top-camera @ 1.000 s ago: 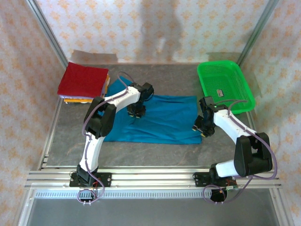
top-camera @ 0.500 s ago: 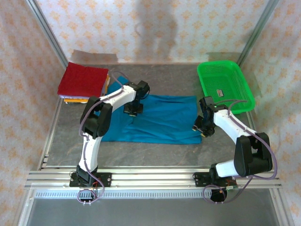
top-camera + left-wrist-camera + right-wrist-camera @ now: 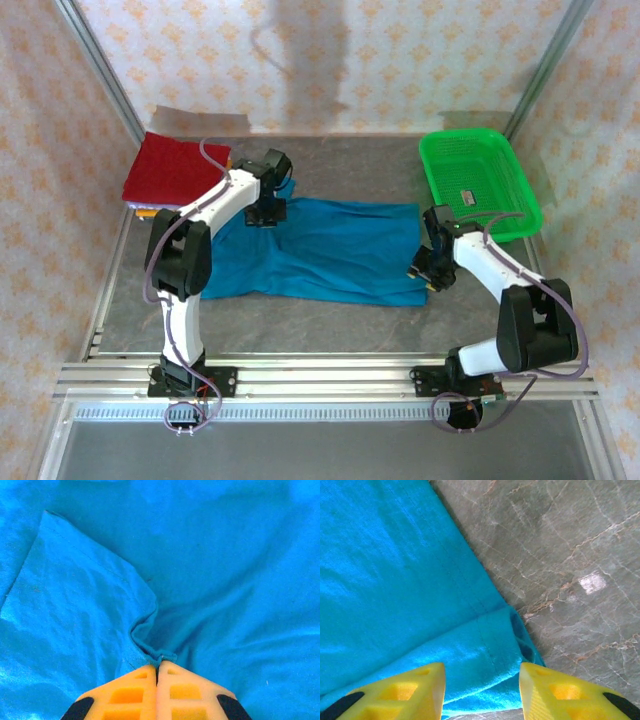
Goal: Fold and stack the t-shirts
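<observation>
Across the middle of the grey marbled desk (image 3: 330, 325), a plain teal-blue short-sleeved cloth t-shirt (image 3: 330, 250) is lying spread flat, lightly creased. At its far left part, the left claw (image 3: 265, 212) is pinching a small raised ridge of the cloth, orange fingertips (image 3: 135, 692) pressing together on it. Over the shirt's near right corner, the right claw (image 3: 426, 274) is hovering with its yellow fingers (image 3: 405, 690) standing apart, the hem lying between them. At the far left, a folded dark red square shirt (image 3: 175, 170) is sitting atop orange and yellow folded shirts (image 3: 148, 211). At the far right, a green plastic mesh basket (image 3: 428, 170) is standing.
</observation>
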